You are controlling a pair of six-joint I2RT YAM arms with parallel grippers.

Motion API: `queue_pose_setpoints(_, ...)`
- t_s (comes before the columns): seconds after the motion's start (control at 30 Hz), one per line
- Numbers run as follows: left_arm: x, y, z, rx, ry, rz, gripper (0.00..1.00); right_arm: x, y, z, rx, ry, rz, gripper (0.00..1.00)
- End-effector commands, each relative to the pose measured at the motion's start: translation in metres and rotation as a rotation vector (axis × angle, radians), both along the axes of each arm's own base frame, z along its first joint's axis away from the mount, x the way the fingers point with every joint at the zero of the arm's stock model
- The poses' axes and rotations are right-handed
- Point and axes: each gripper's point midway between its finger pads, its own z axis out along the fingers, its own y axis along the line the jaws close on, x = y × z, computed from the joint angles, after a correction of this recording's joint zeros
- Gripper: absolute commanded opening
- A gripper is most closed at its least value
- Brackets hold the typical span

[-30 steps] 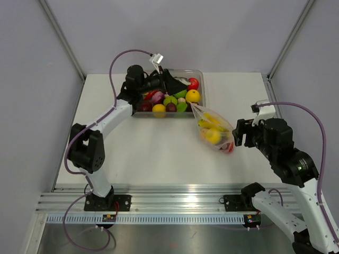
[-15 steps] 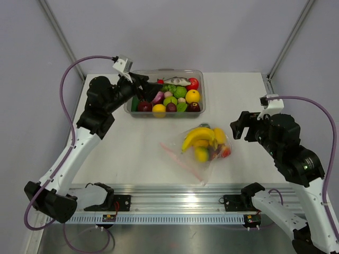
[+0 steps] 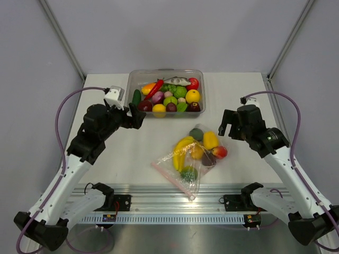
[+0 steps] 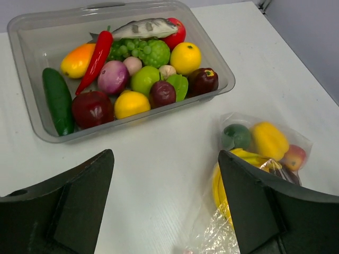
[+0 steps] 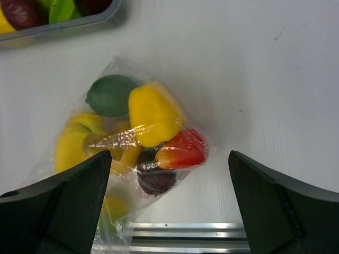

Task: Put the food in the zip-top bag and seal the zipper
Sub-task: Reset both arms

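Top external — zip-top bag [image 3: 192, 159] between left end effector [image 3: 137, 116], right end effector [image 3: 224, 123] — both gaping.

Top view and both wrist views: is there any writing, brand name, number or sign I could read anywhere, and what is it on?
No text can be read in any view.
The zip-top bag, the toy food and the clear tub: no print shows.
Two small tags on the front rail: too small to read.
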Motion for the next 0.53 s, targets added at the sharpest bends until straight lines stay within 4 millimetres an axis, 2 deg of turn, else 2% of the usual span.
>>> queue_pose_setpoints(0.0,-0.005,0.019,-0.005,0.003,-0.005,0.093,0.83,0.015,-0.023,0.003,-0.004,-0.044,-0.216,0.99)
queue_pose_setpoints(0.1,-0.009,0.029,-0.013,0.011,0.0,0.137,0.83,0.012,-0.032,-0.002,-0.042,-0.023,-0.262,0.99)
queue_pose_setpoints(0.2,-0.01,0.037,-0.021,0.027,0.013,0.175,0.84,0.013,-0.032,-0.002,-0.029,-0.05,-0.257,0.99)
queue_pose_setpoints(0.5,-0.014,0.046,-0.02,-0.004,0.001,0.232,0.83,0.006,-0.033,0.007,0.024,-0.131,-0.248,0.99)
